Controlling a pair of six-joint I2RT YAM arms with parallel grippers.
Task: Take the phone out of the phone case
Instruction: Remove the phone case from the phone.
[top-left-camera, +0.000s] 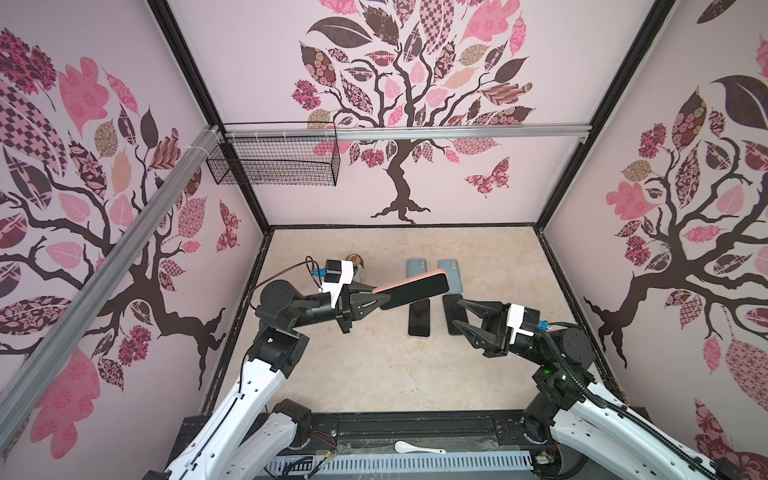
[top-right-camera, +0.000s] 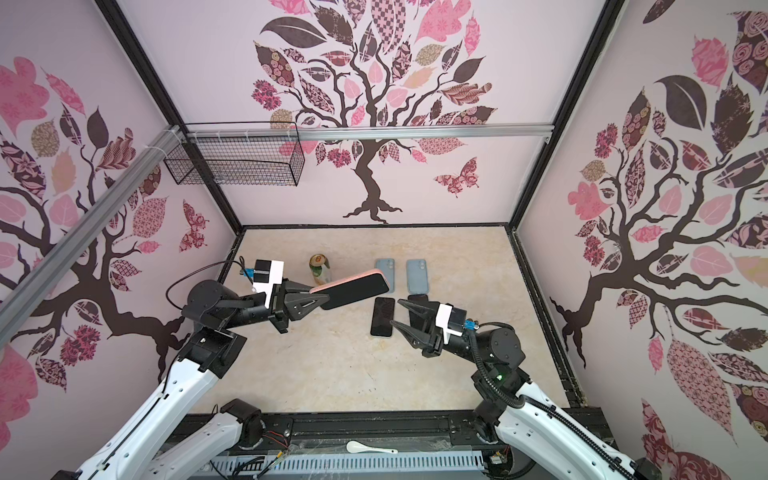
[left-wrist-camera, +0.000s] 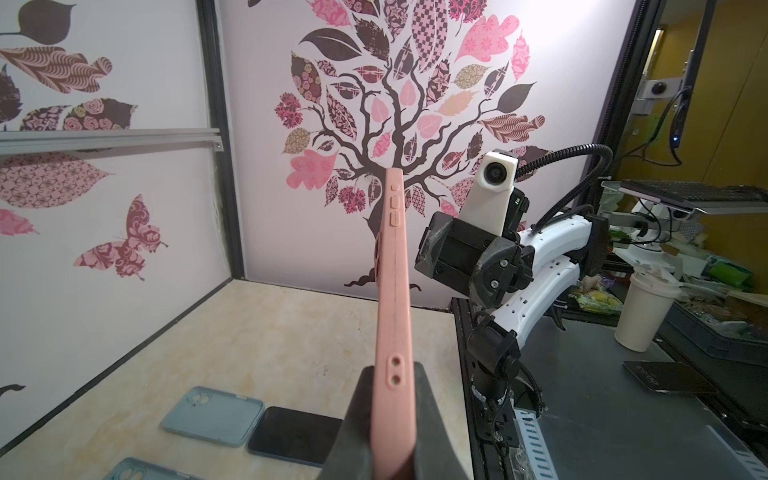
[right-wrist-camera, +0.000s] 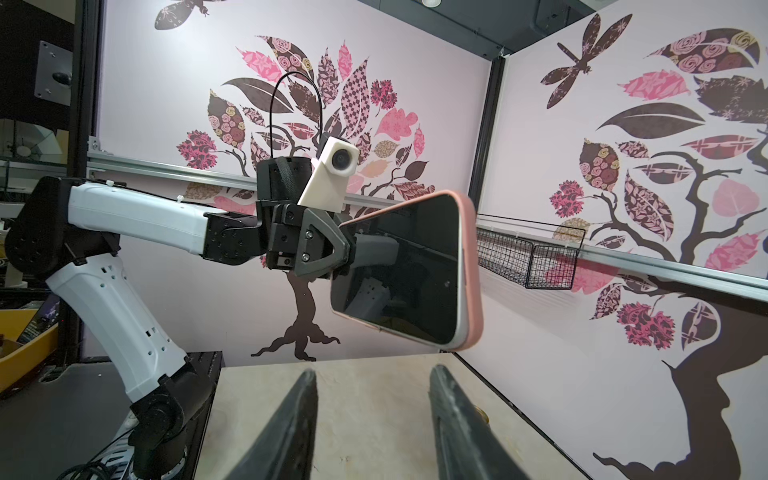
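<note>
Phone (top-left-camera: 415, 293), seated in pink case (top-left-camera: 411, 277): held aloft high over the table, one end clamped by left gripper (top-left-camera: 379, 297). Right gripper (top-left-camera: 457, 311): near the held phone's free end, jaws parted, empty. Step: presenting for removal; next, seemingly, right jaws peel the free case corner

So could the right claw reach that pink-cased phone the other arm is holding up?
Probably yes. The right claw is open, empty and facing the pink-cased phone, whose free end sticks out of the left claw in mid-air with nothing between them.
</note>
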